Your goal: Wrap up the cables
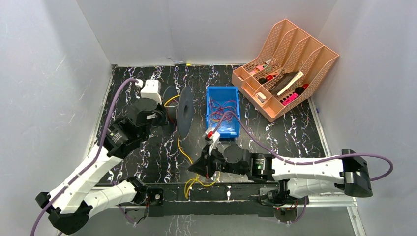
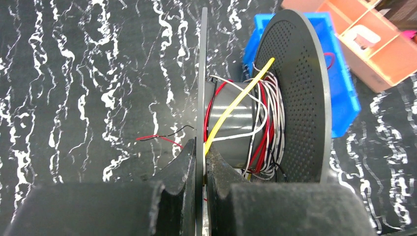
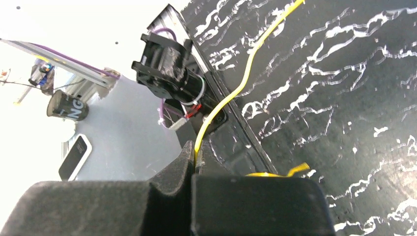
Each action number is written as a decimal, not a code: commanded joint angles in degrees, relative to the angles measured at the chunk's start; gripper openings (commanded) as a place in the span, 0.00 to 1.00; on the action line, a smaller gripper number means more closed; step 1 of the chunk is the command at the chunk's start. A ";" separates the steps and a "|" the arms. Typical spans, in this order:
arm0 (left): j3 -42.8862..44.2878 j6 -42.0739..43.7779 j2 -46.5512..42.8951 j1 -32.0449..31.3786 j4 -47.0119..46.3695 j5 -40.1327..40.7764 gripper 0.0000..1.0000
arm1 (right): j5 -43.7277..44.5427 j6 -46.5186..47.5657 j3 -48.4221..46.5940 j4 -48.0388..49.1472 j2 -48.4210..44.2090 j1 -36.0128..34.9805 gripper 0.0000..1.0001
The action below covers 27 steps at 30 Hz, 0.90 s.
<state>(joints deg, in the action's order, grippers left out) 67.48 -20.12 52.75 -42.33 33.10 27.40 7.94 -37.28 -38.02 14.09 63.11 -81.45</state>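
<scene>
With right gripper (image 3: 194, 156) pinching shut on yellow cable (image 3: 246, 73) by near rail (image 3: 243, 142), left gripper (image 2: 200, 155) clamping spool (image 2: 295, 98) flange far left; winding under way, next needing spool turned, cable still slack.

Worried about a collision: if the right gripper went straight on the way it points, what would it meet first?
Probably the left arm's base motor, though depth is unclear from here.

2 white arms (image 1: 81, 179), black joints (image 1: 120, 137) (a thick purple cord (image 1: 373, 156) along each)
</scene>
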 commanded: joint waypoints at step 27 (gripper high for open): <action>-1.19 8.88 5.64 -3.25 12.70 -8.79 0.00 | 17.65 24.32 -35.48 -32.62 6.79 9.21 0.00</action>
<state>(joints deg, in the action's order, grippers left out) 65.12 -13.91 59.83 -45.04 45.50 24.01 24.49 -18.31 -70.57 -17.21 70.35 -76.66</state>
